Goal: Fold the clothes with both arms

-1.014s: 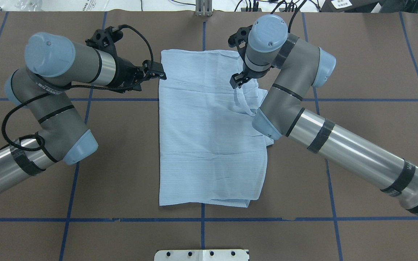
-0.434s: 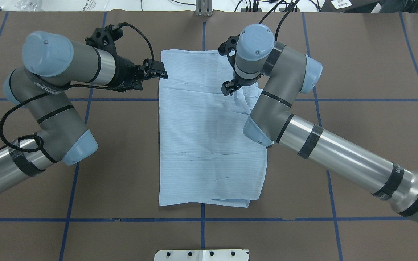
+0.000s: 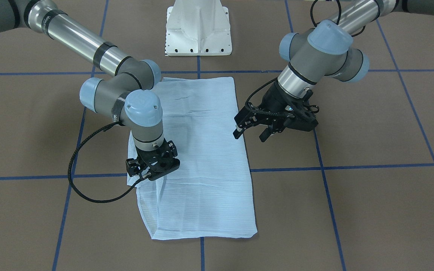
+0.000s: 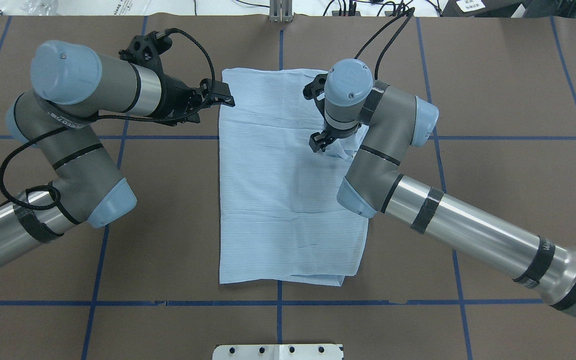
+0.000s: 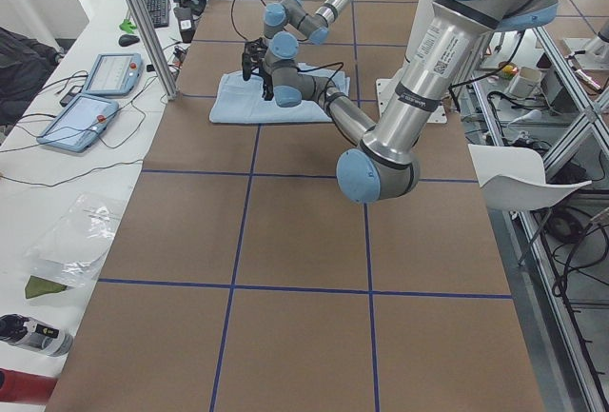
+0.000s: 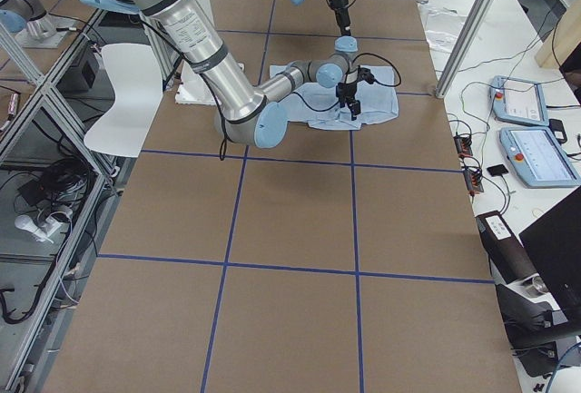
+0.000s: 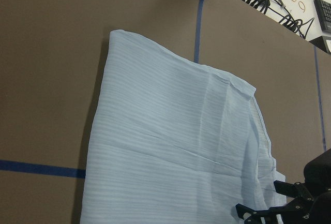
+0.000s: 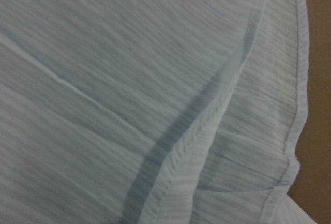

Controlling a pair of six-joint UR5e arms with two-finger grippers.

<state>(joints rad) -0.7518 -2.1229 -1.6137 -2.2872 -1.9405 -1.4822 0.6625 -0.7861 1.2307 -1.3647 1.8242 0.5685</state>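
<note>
Lying folded into a long rectangle in the middle of the brown, blue-taped worktop, the thin, pale blue, finely striped shirt looks light, limp and without stiffness of its own. Shallow creases cross it, and at its near end a lower layer peeks out beneath the top one, so the layers are loose and likely to slide over each other. The right gripper stands over the shirt's right edge, towards the far end, pointing down. A small bunch of cloth rises to it, and its jaws are open, though the view of them is partly blocked. Its wrist camera sees cloth at close range and a strip of worktop, with a stitched hem curving across. The left gripper hangs just beside the opposite long edge, near the far left corner, jaws apart and holding nothing.

Cloth this soft will probably droop and trail from any single hold, so it wants two holds, level with each other, moved together. The best places appear to be the hems and corners, where doubled, stitched fabric gives a gripper something to bite. A pinch should take every layer at once; catching only the top one would likely peel the fold open.
</note>
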